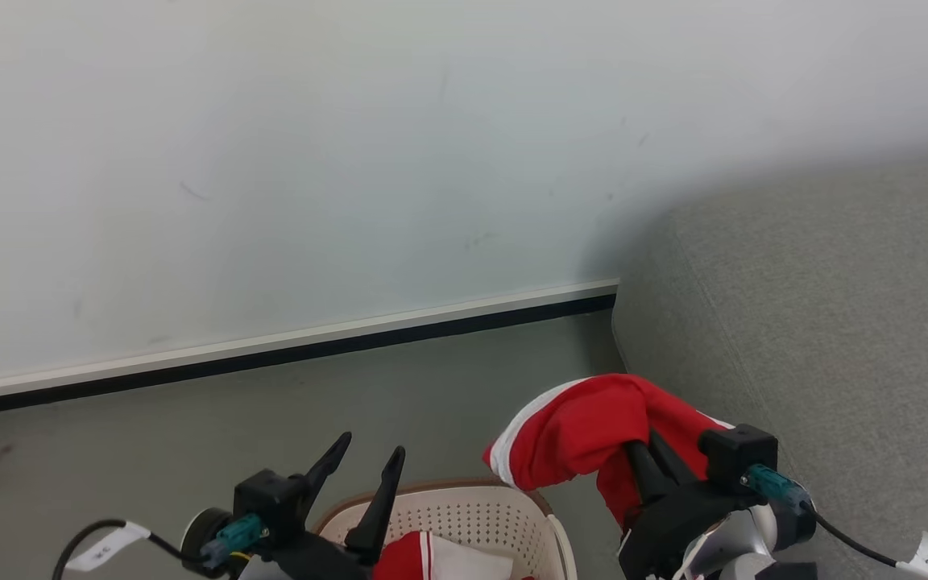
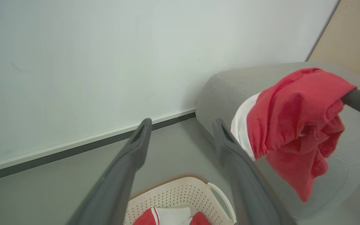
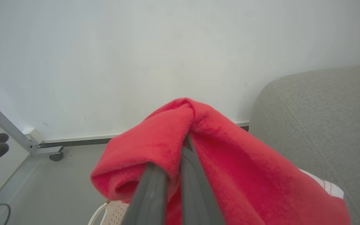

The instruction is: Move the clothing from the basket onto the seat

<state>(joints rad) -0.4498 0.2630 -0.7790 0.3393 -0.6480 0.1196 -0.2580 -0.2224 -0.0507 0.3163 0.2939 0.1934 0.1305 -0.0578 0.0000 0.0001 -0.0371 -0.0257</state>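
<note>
Right gripper: while the seat is looming beside, pinching clothing tight.
Left gripper: gaping empty (basket partly cut off).

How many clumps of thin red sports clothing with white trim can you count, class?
2. One red clump hangs from the shut right gripper, beside the grey fabric sofa. The second clump lies in the cream perforated plastic basket; more garments may be hidden there.
</note>
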